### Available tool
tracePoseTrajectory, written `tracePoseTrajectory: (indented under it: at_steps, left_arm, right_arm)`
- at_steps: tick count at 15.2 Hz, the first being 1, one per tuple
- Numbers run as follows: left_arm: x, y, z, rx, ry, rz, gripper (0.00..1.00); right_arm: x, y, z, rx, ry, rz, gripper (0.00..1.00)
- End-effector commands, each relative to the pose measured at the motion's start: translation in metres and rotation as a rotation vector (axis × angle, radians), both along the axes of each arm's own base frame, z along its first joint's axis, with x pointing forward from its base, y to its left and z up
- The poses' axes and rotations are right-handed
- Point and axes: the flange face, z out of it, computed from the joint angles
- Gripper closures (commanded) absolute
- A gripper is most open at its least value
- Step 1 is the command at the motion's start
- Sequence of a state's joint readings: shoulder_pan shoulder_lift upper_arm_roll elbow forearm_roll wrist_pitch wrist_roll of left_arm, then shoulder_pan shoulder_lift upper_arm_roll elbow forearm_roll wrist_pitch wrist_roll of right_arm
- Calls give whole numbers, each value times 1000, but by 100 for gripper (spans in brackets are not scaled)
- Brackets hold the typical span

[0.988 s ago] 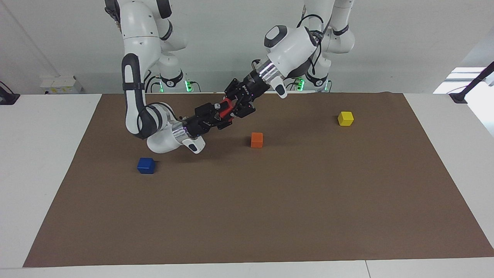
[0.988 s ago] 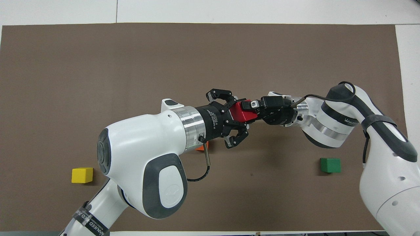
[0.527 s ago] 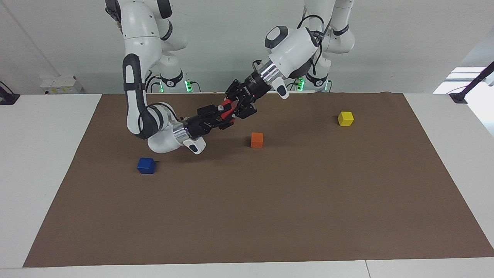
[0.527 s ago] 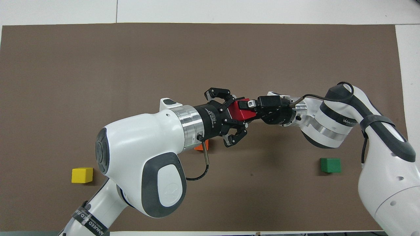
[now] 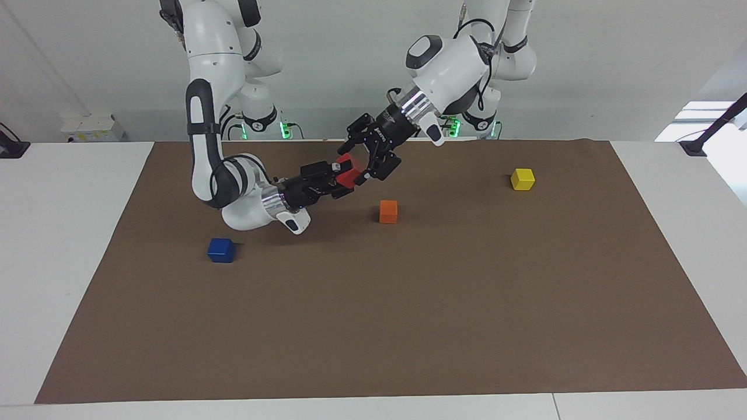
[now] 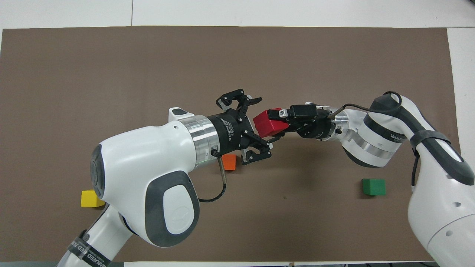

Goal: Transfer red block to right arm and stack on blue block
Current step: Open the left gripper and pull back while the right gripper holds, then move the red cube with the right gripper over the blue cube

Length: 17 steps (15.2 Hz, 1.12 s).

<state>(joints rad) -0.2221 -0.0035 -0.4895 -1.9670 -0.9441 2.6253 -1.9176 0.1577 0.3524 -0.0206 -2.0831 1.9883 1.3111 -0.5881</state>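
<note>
While your right gripper (image 6: 279, 124) pinches the red block (image 6: 269, 123) in the air above the orange cube (image 5: 388, 211) and the left gripper (image 6: 249, 130) hangs spread beside it, you risk a clip dislodging that shallow hold.

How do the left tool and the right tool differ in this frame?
The right tool is shut on the red block; the left tool is open and holds nothing. The left tool slants down from above, while the right tool slants up. Both are in the air, tips close together at the block.
</note>
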Motion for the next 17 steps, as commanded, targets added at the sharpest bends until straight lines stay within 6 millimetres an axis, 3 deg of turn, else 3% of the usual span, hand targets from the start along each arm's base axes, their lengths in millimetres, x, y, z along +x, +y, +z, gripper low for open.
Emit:
tracePoseTrajectory:
  at_steps: [1,4,6,10,12,14,17]
  left_arm:
    - [-8,39,-6,61,-15,-12,0]
    - [15,83,-13,126,-127,-44,0]
    - [39,122,-17,152,-163,-33,0]
    - [68,199,-30,275,-218,-136,0]
    - [74,217,-44,387,-276,-276,0]
    - [80,239,-51,483,-314,-366,0]
    - [88,261,-56,659,-364,-560,0]
  right_arm:
    - [12,-36,42,-186,35,-15,100]
    - [17,-83,101,-530,113,-89,100]
    - [23,-110,120,-711,130,-94,100]
    - [29,-176,141,-1097,129,-73,100]
    - [30,-204,145,-1333,82,-58,100]
    - [33,-230,137,-1549,33,-63,100]
    - [36,-250,128,-1844,-64,-53,100]
